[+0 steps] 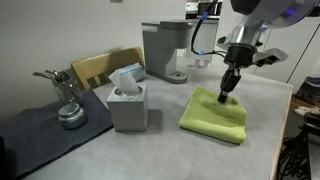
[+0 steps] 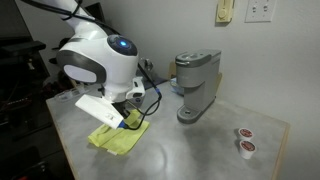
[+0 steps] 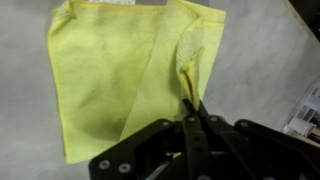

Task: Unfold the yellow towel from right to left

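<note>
Yellow towel (image 3: 110,70) puckers, pinched inside the closed claw (image 3: 190,104).

Wrist view: the yellow towel (image 3: 105,75) lies on a grey table surface (image 3: 270,55), filling the upper left of the frame. A folded layer runs diagonally across it. The gripper (image 3: 190,101) enters from the bottom edge, black body in the foreground. Its fingers are drawn together, pinching a puckered ridge of cloth near the towel's right side. Object at the right edge: not identifiable
</note>
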